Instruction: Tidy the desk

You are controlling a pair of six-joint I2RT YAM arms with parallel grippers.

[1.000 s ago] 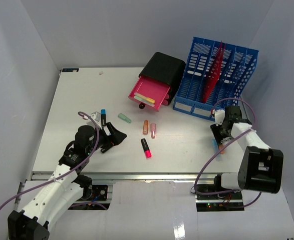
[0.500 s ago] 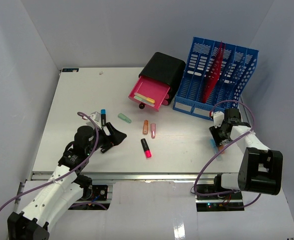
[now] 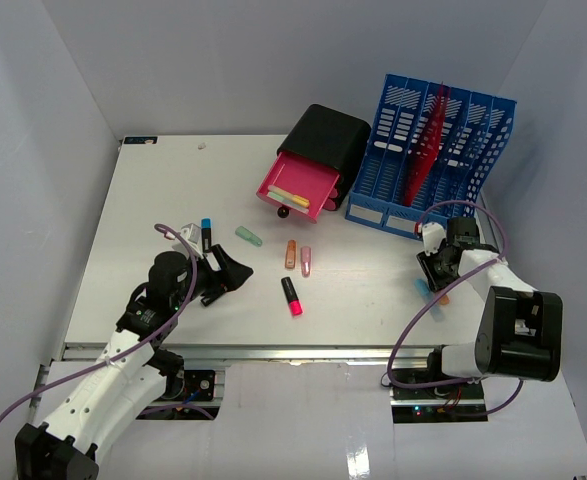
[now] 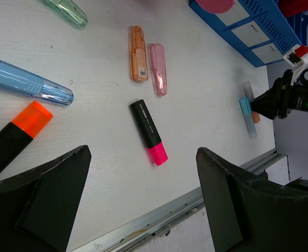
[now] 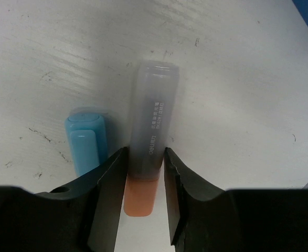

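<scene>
Between grey walls, white desk, scattered markers

The counter is a large, flat, white rectangular top with a matte finish. It lies level and spans the whole floor of its enclosure. Its far edge meets the back one of the pale grey walls, and the side walls close it in on the left and right. A silvery metal rail runs the full width of its near edge, just in front of the white surface. Close up in the wrist views, the white shows a faint streaked grain and a few small dark scuffs and specks.
</scene>
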